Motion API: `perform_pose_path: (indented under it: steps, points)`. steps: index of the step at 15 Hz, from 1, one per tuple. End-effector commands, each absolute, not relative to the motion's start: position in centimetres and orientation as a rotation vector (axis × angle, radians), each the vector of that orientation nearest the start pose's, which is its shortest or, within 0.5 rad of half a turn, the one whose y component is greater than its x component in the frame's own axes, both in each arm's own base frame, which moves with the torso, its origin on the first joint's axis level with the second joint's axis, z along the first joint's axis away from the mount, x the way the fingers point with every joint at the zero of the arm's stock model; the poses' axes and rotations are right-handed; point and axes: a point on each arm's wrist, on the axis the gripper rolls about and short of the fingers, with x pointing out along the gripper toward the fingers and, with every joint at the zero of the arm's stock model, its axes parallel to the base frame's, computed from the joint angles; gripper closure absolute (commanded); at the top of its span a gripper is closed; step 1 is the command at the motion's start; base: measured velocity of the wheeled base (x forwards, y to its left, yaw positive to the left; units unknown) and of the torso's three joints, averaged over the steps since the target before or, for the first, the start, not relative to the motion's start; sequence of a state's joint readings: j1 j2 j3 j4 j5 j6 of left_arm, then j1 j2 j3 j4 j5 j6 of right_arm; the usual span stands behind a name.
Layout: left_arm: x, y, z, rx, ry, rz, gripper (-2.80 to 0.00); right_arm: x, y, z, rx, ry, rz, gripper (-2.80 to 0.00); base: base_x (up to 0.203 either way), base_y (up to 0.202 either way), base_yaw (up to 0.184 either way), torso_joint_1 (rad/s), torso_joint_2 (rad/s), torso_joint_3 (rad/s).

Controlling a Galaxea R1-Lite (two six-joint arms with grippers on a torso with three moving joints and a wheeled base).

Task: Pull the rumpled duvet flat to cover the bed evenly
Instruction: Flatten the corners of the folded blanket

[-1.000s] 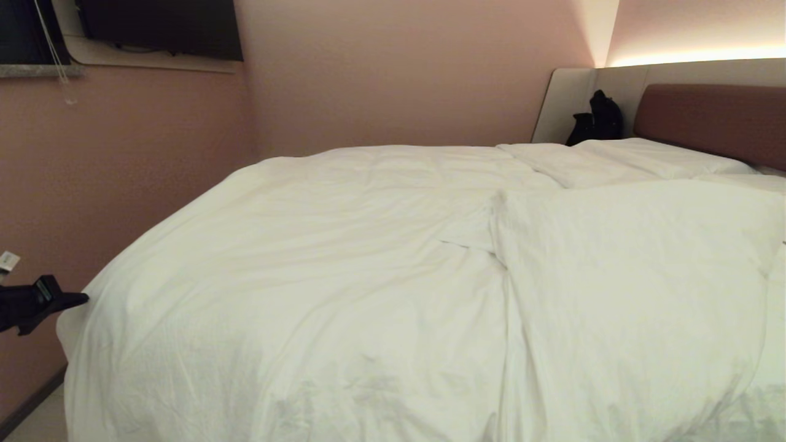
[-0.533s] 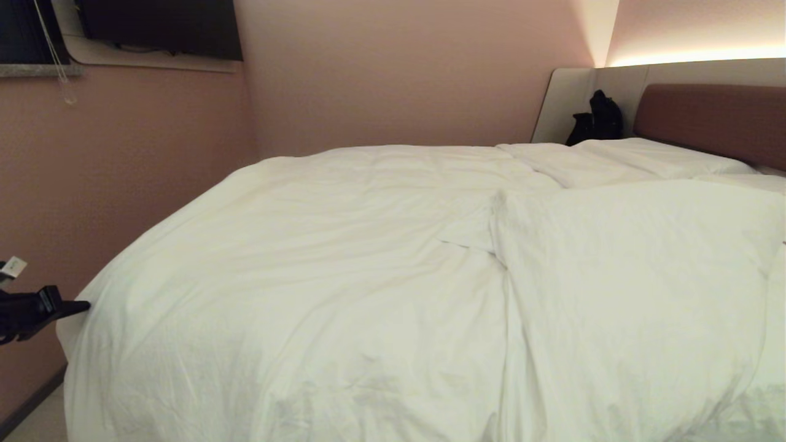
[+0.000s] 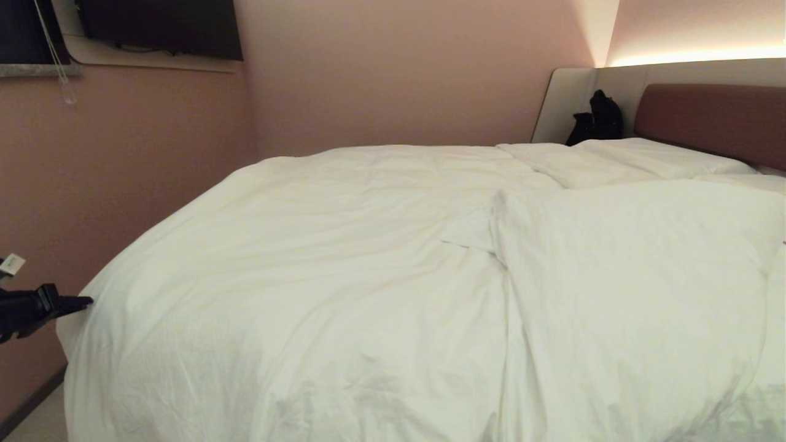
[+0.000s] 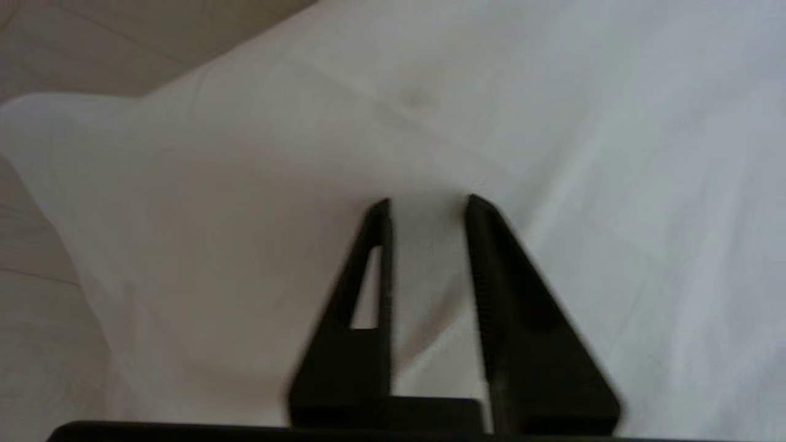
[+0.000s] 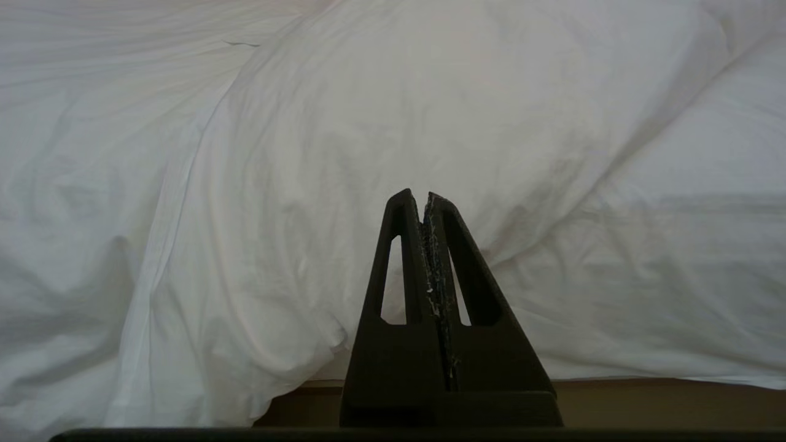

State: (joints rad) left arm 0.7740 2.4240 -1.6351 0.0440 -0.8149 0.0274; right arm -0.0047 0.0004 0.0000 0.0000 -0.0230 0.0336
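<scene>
The white duvet [image 3: 344,276] covers most of the bed, whose brown headboard [image 3: 712,120] is at the far right. One part of the duvet is folded over itself on the right [image 3: 632,276]. My left gripper [image 3: 83,301] is at the far left, its tip against the duvet's hanging corner. In the left wrist view this gripper [image 4: 428,202] is open, with creased duvet [image 4: 552,92] behind the gap. My right gripper [image 5: 420,195] is shut and empty, low in front of the duvet [image 5: 430,110] draped down the bed's side, and it is outside the head view.
A pink wall [image 3: 123,184] runs close along the bed's left side, leaving a narrow floor strip [image 3: 37,423]. White pillows [image 3: 645,156] lie by the headboard, and a black bag [image 3: 599,116] stands behind them. A dark screen [image 3: 159,27] hangs on the wall.
My left gripper has rolled a little and edged slightly toward the duvet's corner. The duvet lies as before, and the view has not shifted.
</scene>
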Motion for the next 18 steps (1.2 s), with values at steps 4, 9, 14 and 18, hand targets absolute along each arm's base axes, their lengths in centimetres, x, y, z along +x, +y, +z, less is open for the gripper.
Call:
perform_pose_path:
  steps: [4,9,14,18]
  points:
    - [34.5,31.5,5.8,-0.527,0.574,-0.067,-2.80,-2.3,0.0,7.5,0.034,0.000,-0.028,0.00,0.000,0.000,0.000,0.000,0.00,0.000]
    - [35.3,30.7,4.9,-0.498,0.573,-0.147,-2.80,-2.3,0.0,7.5,0.034,0.000,-0.028,0.00,0.000,0.000,0.000,0.000,0.00,0.000]
    - [36.8,28.7,3.8,-0.373,0.564,-0.285,-2.80,-2.3,0.0,7.5,0.034,0.000,-0.028,0.00,0.000,0.000,0.000,0.000,0.00,0.000]
    - [38.1,27.2,3.0,-0.368,0.583,-0.329,-2.80,-2.3,0.0,7.5,0.034,0.000,-0.029,0.00,0.000,0.000,0.000,0.000,0.00,0.000]
